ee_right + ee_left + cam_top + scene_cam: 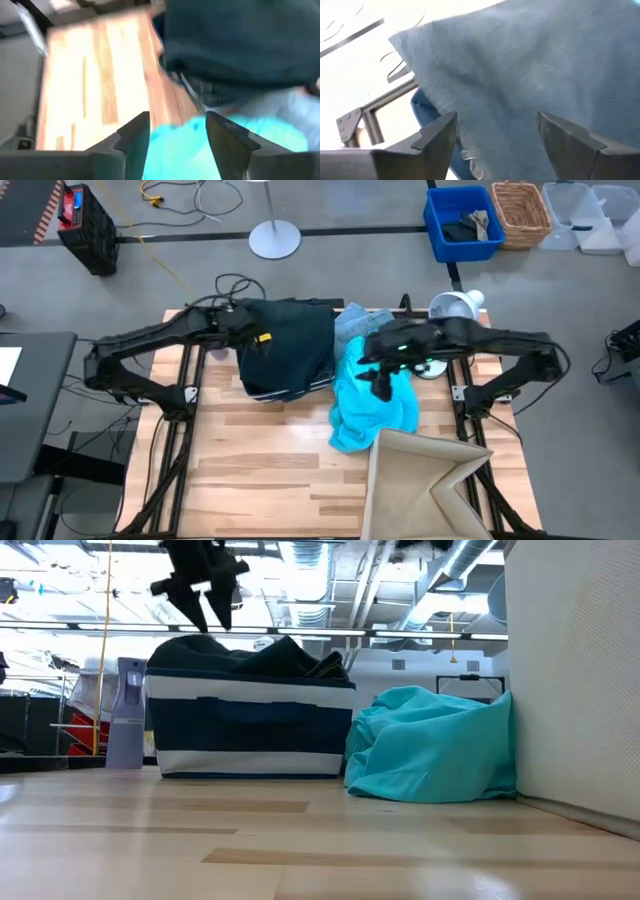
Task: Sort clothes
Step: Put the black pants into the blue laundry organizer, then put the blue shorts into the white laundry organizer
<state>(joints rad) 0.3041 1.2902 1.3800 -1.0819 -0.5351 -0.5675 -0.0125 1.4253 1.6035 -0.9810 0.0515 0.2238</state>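
Note:
A bright turquoise garment (370, 405) lies heaped on the table, against the beige fabric box (430, 480); it also shows in the low view (430, 745). Dark navy-teal clothes (290, 345) fill the dark bin (250, 730). A pale grey-blue garment (358, 320) lies at the far edge, behind the turquoise one. I see a small black garment in the blue crate. My left gripper (262, 340) is open above the bin's clothes (208, 610), and their dark fabric (520, 75) fills its wrist view. My right gripper (383, 380) is open over the turquoise garment (190, 150).
The beige box stands at the table's near right corner, with its wall (575, 670) close to the low camera. Bare wood (260, 460) lies at the near left. A white lamp-like object (455, 305) stands at the far right. Off the table, a blue crate (462, 222) and a wicker basket (522, 212) stand on the floor.

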